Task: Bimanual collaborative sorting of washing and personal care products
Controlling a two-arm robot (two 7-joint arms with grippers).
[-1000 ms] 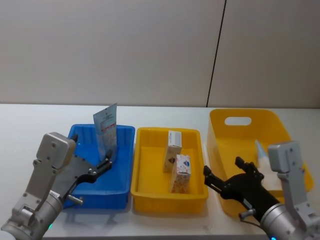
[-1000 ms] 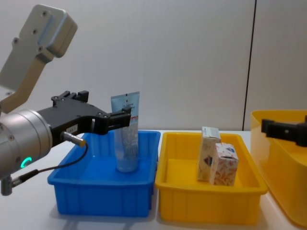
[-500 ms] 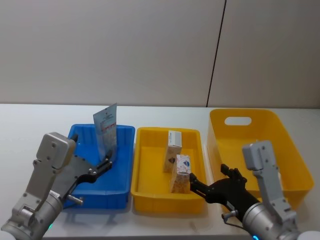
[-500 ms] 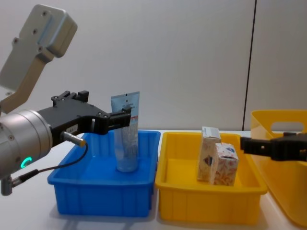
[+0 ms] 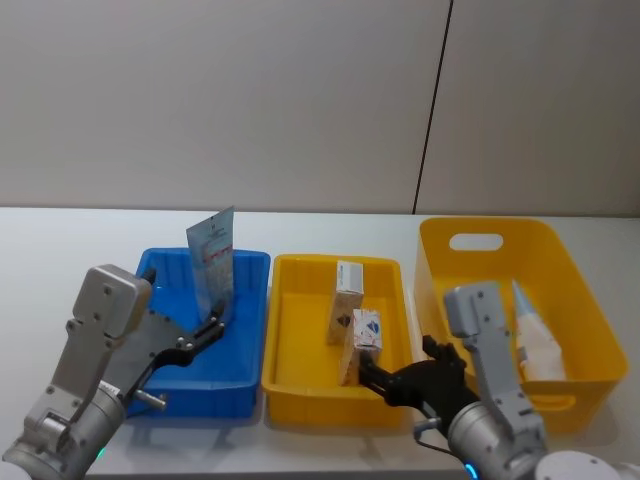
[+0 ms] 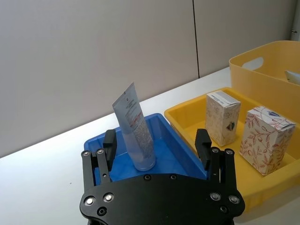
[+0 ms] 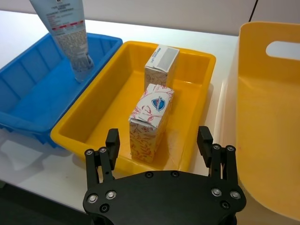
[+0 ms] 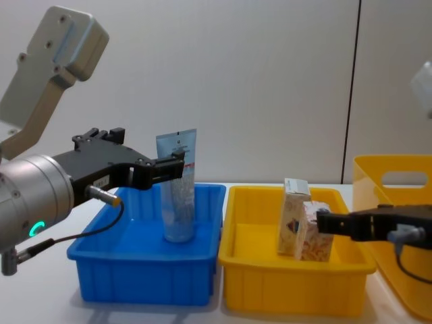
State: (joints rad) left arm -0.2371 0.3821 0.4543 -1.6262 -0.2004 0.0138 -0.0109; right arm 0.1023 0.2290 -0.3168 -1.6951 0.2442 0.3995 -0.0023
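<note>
Though both packages carry print, we can read none of it. The pale blue tube (image 5: 212, 262) has a red band across a white label, with lines of small text below. The front box (image 5: 367, 330) is white with a red leafy pattern and a blue badge near its top. The rear box (image 5: 347, 300) has a dark diamond mark on its side and a grey panel on its top flap.

We see the tube standing cap down and tilted in the blue tray (image 5: 240, 365), and both boxes upright and close together in the yellow tray (image 5: 290, 330). A second tube (image 5: 530, 330) lies in the yellow bin (image 5: 540, 250) on the right.

Our left gripper (image 6: 156, 140) hovers over the blue tray with its fingers spread wide, holding nothing. The tube stands just ahead of the gap. Our right gripper (image 7: 158, 136) is low at the yellow tray's front edge, spread equally wide and empty, with the front box straight ahead between its fingers. We cannot tell whether a fingertip touches the box.
</note>
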